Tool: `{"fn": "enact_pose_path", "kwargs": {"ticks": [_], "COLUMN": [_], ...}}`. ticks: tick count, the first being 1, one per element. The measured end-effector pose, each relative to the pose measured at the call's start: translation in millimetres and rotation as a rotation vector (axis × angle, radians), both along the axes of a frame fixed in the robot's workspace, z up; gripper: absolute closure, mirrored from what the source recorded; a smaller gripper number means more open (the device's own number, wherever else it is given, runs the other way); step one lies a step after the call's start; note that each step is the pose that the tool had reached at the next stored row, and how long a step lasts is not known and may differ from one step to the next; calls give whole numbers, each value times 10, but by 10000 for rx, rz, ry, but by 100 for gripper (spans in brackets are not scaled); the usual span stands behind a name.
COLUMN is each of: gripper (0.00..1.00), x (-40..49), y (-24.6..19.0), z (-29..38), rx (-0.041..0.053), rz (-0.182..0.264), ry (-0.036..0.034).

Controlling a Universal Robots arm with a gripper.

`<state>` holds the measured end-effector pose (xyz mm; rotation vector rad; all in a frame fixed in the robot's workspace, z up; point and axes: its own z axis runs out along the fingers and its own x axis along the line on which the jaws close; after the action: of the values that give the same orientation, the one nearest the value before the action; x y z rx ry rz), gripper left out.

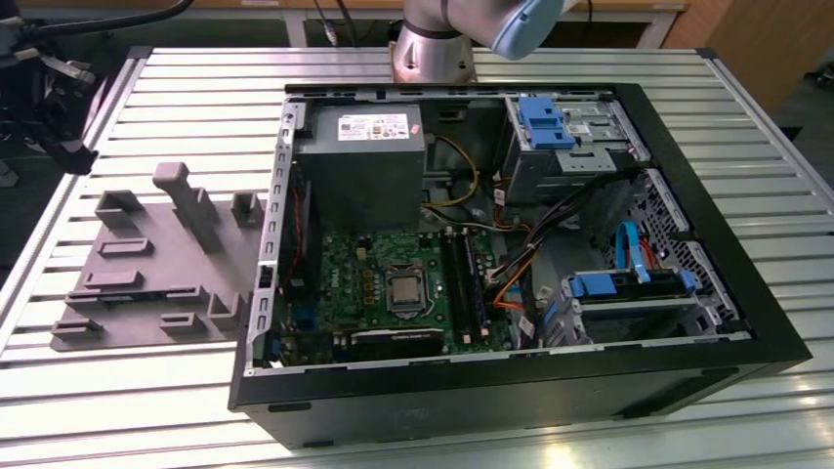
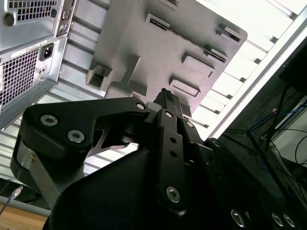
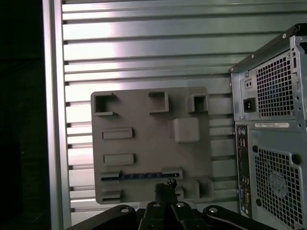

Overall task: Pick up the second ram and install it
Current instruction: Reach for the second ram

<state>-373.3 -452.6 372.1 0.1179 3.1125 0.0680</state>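
The second ram [image 3: 141, 176] stands on edge in a long slot of the grey moulded tray [image 3: 144, 143], a thin dark strip with small blue marks. The second wrist view shows the ram [image 2: 187, 38] as a dark line across the tray [image 2: 144, 52]. My gripper [image 3: 164, 188] hangs well above the tray with its black fingers together and nothing between them. From the other side, the gripper [image 2: 168, 98] points down at the tray. The tray [image 1: 144, 274] lies at the exterior view's left, beside the open computer case [image 1: 521, 254].
The case's rear panel [image 3: 271, 143], with its vents and power socket, is close beside the tray. The motherboard [image 1: 391, 283] with its long memory slots [image 1: 463, 278] lies inside the case among cables and blue drive brackets. The slatted metal table [image 1: 170, 107] ends just beyond the tray.
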Motion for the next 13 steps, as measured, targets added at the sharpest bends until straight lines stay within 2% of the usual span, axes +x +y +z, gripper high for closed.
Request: {"fn": "enact_pose_path", "kwargs": {"ticks": [13], "gripper": [89], "x": [-43], "y": [-42], "z": [-37], "rx": [0], "rz": [0], "ry": [-1]}}
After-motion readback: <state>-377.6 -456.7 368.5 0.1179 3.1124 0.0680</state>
